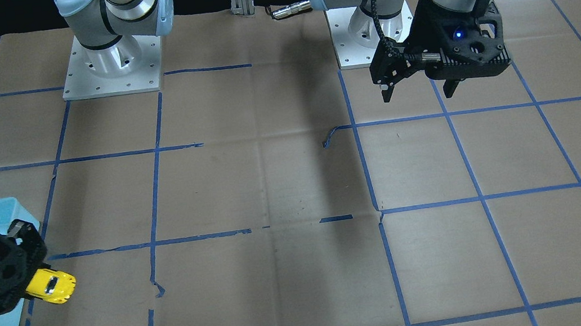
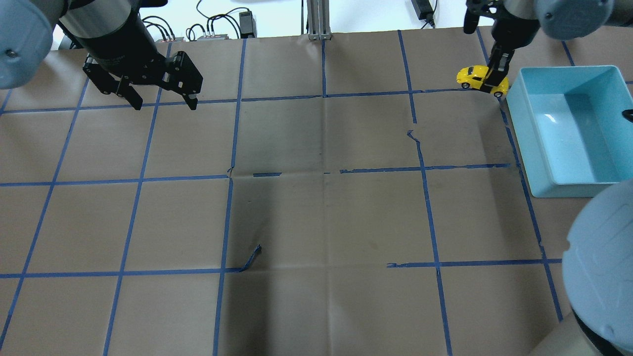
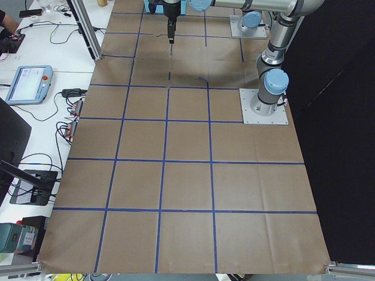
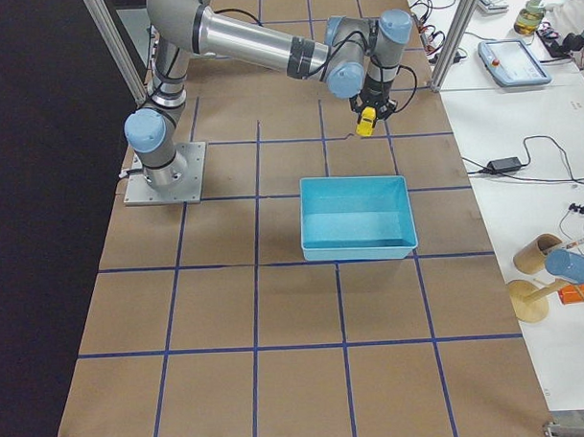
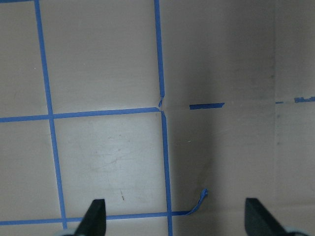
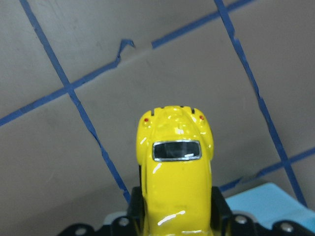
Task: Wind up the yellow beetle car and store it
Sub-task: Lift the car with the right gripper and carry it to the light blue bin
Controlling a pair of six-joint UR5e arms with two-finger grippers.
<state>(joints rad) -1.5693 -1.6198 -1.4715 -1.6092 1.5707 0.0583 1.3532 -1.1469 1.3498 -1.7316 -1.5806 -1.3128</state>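
The yellow beetle car (image 1: 52, 285) is a small glossy toy with dark windows. My right gripper (image 2: 494, 79) is shut on it and holds it just beside the left edge of the light-blue bin (image 2: 568, 133). The car (image 2: 480, 80) also shows in the overhead view, in the right-side view (image 4: 365, 122), and close up between the fingers in the right wrist view (image 6: 175, 172). My left gripper (image 2: 163, 105) is open and empty, raised over the far left of the table. Its fingertips (image 5: 96, 216) show wide apart in the left wrist view.
The table is covered with brown paper (image 2: 316, 207) marked by a blue tape grid. The light-blue bin (image 4: 357, 216) stands at the robot's right and holds nothing visible. Arm bases (image 1: 111, 63) stand at the robot side. Cables and devices lie beyond the far edge.
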